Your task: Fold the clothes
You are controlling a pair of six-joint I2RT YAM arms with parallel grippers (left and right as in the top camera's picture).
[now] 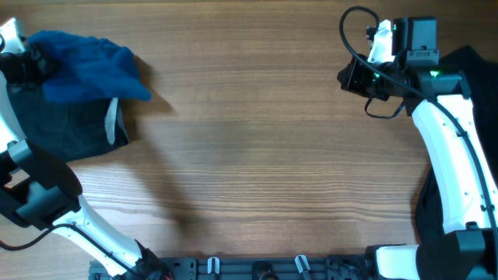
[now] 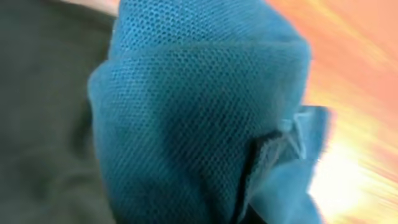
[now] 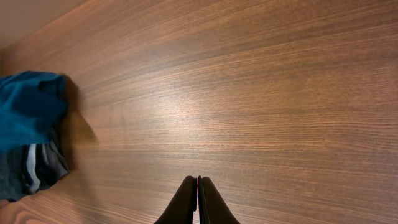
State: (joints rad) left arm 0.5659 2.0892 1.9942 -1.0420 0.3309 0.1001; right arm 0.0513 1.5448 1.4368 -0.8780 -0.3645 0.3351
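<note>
The blue shirt (image 1: 85, 66) hangs bunched from my left gripper at the table's far left, above a folded charcoal garment (image 1: 70, 128). My left gripper (image 1: 27, 58) is at the shirt's left edge. In the left wrist view the blue shirt (image 2: 199, 112) fills the frame and hides the fingers, with the charcoal garment (image 2: 37, 124) to its left. My right gripper (image 1: 352, 78) hovers at the far right, shut and empty (image 3: 198, 180) over bare wood. The right wrist view shows the shirt (image 3: 28, 109) and the charcoal garment (image 3: 31, 171) far off at its left.
A black garment (image 1: 476, 66) lies at the table's right edge under my right arm, reaching down toward the front (image 1: 426, 210). The wooden table (image 1: 257, 155) spans the middle. A rail with clips (image 1: 257, 268) runs along the front edge.
</note>
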